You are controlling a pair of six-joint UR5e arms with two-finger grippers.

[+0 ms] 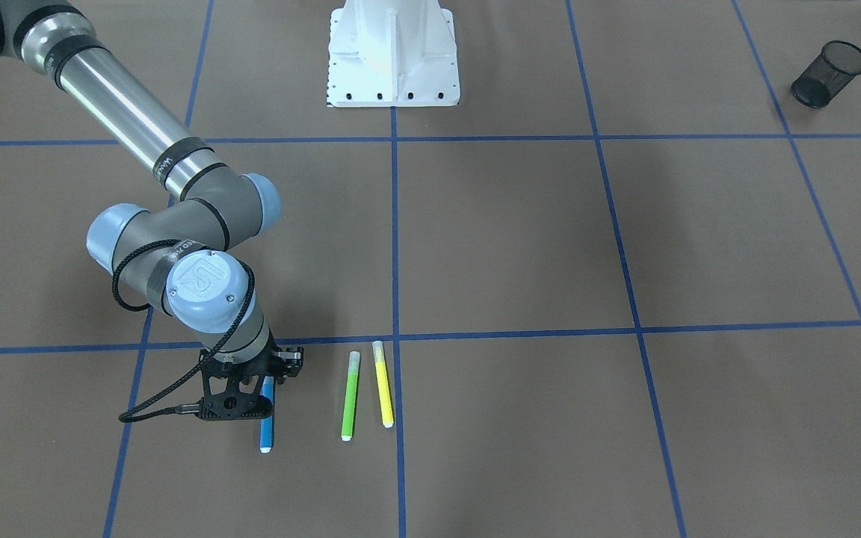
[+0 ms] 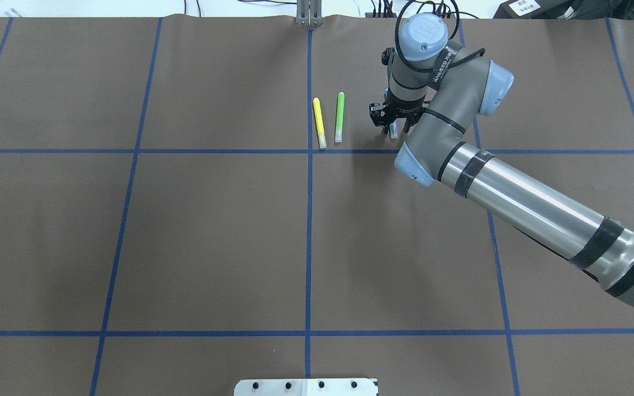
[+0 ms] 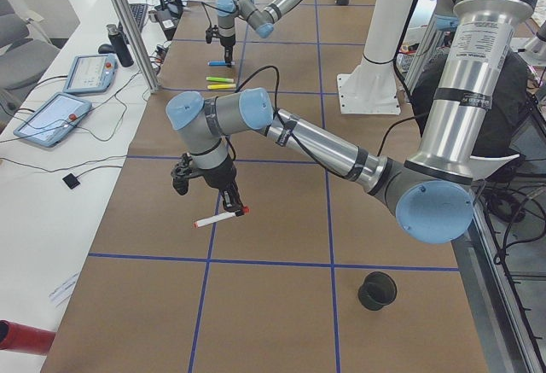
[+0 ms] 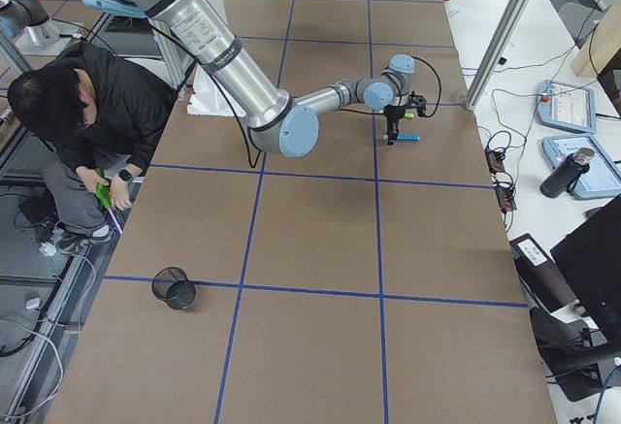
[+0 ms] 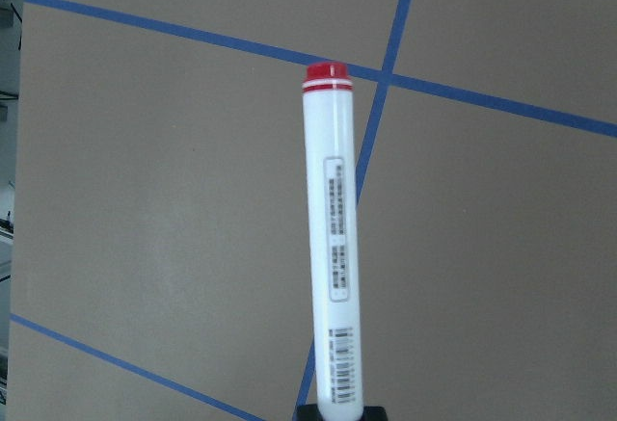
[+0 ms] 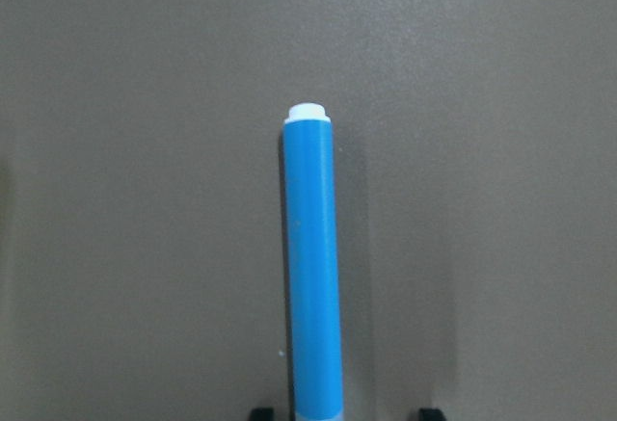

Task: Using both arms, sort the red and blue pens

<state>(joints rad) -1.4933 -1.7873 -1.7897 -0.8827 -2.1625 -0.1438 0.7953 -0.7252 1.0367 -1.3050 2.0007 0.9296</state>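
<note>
The blue highlighter (image 1: 267, 422) lies flat on the brown table, and my right gripper (image 1: 266, 382) is down over its capped end. In the right wrist view its blue barrel (image 6: 313, 267) runs up the middle, with the fingertips (image 6: 431, 412) apart on either side, so the gripper is open. My left gripper (image 3: 229, 202) hangs above the table, shut on the white marker with the red end (image 3: 220, 216). The left wrist view shows that marker (image 5: 333, 248) sticking out from between the fingers. My left arm is outside both the overhead and front-facing views.
A green highlighter (image 1: 349, 394) and a yellow highlighter (image 1: 383, 383) lie side by side close to the blue one. Black mesh cups stand at two table corners (image 1: 828, 73) (image 3: 378, 290). The white robot base (image 1: 393, 52) is at the table's edge. A person (image 4: 78, 123) crouches beside the table.
</note>
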